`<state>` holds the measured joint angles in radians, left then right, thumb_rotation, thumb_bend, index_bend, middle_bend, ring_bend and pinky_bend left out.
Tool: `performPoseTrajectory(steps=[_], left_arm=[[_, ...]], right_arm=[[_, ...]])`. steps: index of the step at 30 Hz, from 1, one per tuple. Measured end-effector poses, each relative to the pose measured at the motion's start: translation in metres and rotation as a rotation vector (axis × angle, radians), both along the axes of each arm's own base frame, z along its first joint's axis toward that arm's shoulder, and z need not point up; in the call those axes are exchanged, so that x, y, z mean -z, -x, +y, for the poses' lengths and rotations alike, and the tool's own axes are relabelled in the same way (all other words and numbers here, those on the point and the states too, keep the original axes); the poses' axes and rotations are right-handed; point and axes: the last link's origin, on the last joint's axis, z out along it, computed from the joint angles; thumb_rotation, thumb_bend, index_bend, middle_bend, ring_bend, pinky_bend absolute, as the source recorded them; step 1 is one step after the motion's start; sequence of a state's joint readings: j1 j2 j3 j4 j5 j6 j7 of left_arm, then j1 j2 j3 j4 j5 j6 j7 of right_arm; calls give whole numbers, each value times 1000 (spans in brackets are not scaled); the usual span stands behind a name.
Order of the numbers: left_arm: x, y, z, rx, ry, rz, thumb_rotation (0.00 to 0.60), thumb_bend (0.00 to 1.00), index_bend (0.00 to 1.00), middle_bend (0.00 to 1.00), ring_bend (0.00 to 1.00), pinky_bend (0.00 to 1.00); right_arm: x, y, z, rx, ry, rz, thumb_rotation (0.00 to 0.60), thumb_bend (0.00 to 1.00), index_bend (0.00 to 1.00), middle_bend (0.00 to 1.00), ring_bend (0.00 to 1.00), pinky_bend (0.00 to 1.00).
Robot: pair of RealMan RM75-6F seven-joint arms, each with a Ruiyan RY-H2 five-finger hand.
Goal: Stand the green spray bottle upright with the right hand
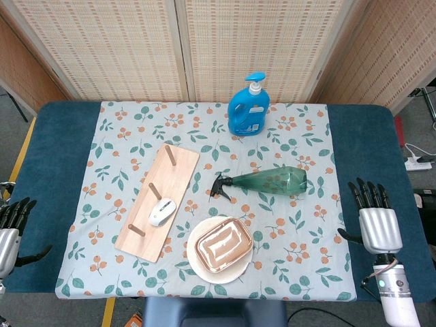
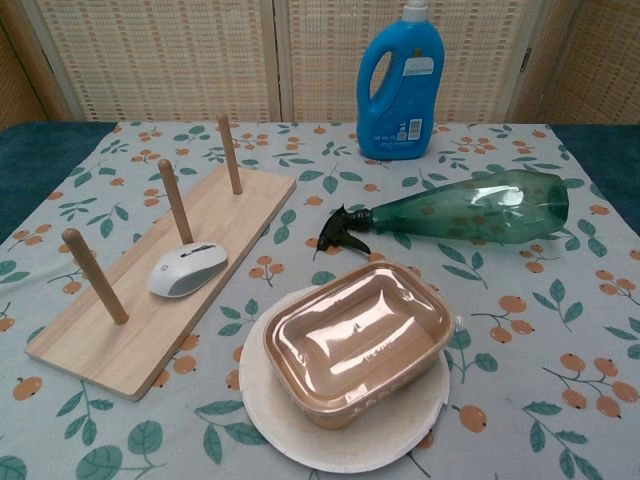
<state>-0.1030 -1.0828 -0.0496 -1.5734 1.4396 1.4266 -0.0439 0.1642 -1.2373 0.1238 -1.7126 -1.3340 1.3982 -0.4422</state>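
Note:
The green spray bottle (image 1: 272, 181) (image 2: 470, 209) lies on its side on the floral cloth, its black trigger nozzle pointing left and its base to the right. My right hand (image 1: 378, 225) hovers above the table near its right edge, fingers spread and empty, well right of the bottle. My left hand (image 1: 10, 228) hovers at the far left edge, also holding nothing. Neither hand shows in the chest view.
A blue detergent jug (image 1: 248, 105) (image 2: 402, 85) stands behind the bottle. A brown plastic container (image 1: 223, 244) (image 2: 357, 338) on a white plate (image 1: 242, 269) (image 2: 405, 430) sits in front of it. A wooden peg board (image 1: 160, 201) (image 2: 150, 300) with a white mouse (image 1: 162, 212) (image 2: 188, 269) lies to the left.

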Motion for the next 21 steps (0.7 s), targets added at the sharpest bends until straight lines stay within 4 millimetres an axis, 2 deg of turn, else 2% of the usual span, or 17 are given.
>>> performPoseTrajectory(steps=[14,21], left_arm=[[5,-7,4,26,11,-6,600,144,0,0,0,10],[9,-10,7,50,35,-12,600,145,0,0,0,10]], right_arm=[[0,4,-3,12,-7,-2,600,0,0,0,0,0],[2,4,-9,19,-11,-17,600,0,0,0,0,74]])
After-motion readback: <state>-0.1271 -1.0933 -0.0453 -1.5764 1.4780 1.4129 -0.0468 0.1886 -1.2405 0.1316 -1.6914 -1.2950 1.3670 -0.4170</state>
